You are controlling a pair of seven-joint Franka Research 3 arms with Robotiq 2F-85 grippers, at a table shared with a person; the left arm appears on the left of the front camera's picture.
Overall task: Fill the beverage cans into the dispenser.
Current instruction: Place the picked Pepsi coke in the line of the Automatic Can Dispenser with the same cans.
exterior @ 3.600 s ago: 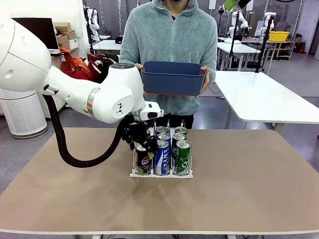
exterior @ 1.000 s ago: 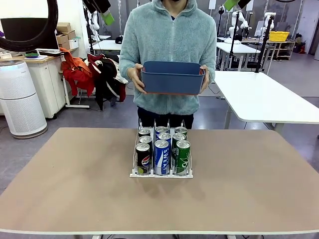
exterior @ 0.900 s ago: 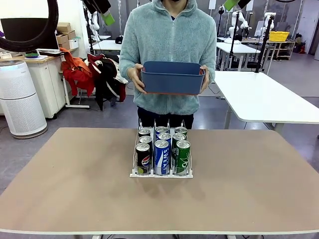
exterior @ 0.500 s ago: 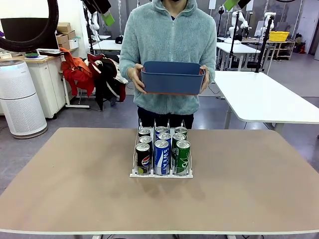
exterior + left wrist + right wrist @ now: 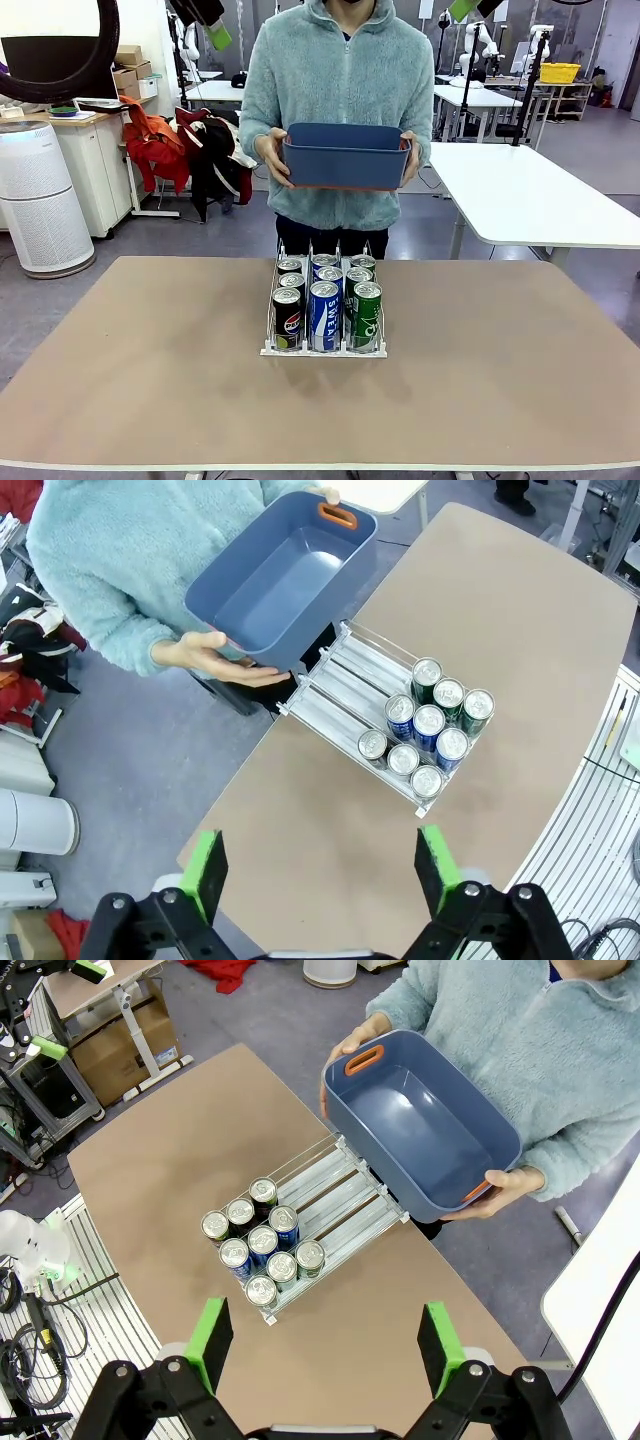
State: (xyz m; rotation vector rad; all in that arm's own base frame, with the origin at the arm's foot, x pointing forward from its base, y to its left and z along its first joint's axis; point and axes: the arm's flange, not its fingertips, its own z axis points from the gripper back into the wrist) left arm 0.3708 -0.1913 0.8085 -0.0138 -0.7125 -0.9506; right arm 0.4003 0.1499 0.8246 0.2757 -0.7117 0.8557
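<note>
I see the dispenser (image 5: pixel 323 330) standing mid-counter (image 5: pixel 150 380), nine beverage cans (image 5: pixel 324 315) packed at its front lip, three per lane. Beyond its far end a person (image 5: pixel 340 70) holds a dark blue bin (image 5: pixel 346 158) in both hands. My left end effector (image 5: pixel 320 865) and right end effector (image 5: pixel 322 1343) hang high above the dispenser, both released, grasping nothing.
</note>
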